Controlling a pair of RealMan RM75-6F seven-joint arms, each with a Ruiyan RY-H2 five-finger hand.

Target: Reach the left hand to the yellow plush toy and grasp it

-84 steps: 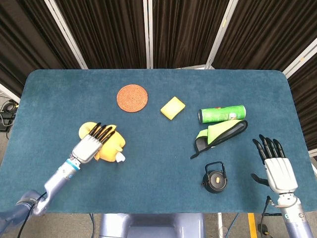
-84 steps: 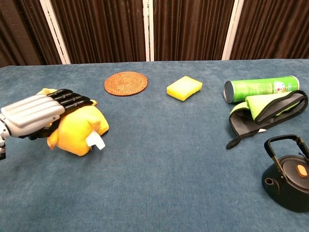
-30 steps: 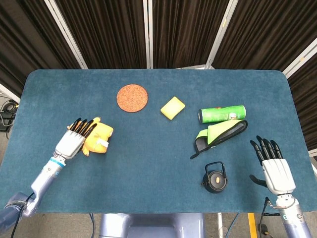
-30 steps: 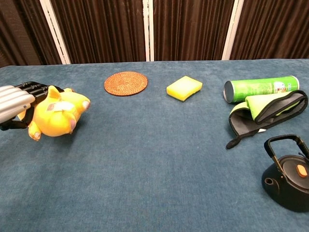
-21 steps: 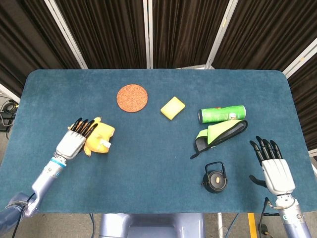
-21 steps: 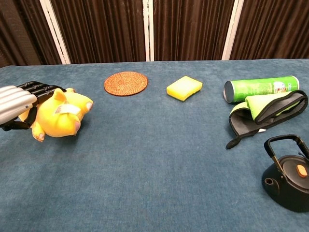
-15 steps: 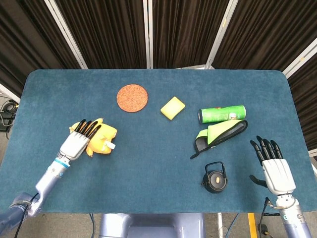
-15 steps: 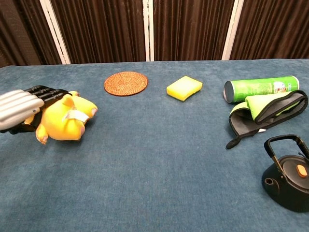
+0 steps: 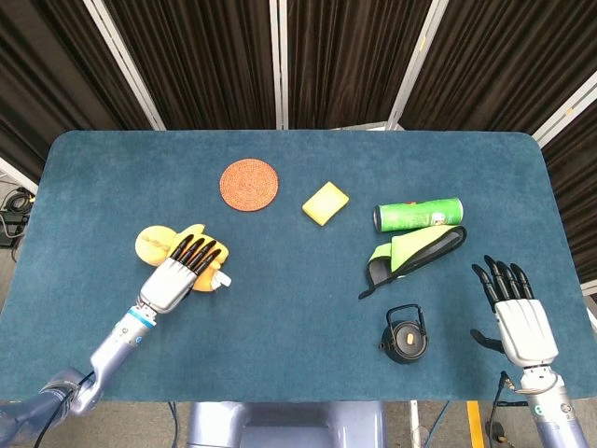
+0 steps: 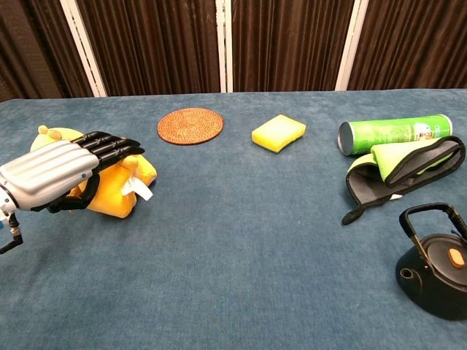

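The yellow plush toy (image 9: 155,245) sits on the blue table at the left, its white tag sticking out on the right. My left hand (image 9: 179,274) lies over it from the near side. In the chest view the left hand (image 10: 57,172) has its dark fingers (image 10: 109,146) draped over the top of the plush toy (image 10: 120,191), with the thumb against its near side, but it does not grip the toy. My right hand (image 9: 519,315) hovers at the table's near right corner with fingers spread and nothing in it.
A woven orange coaster (image 9: 249,184) and a yellow sponge (image 9: 325,203) lie toward the back. At the right are a green can (image 9: 419,215) on its side, a green-and-black strap (image 9: 412,252) and a small black kettle (image 9: 405,337).
My left hand has shifted a little and is still over the toy; the toy has turned from lying face-out at the fingertips to sitting under the palm. The right hand has not moved.
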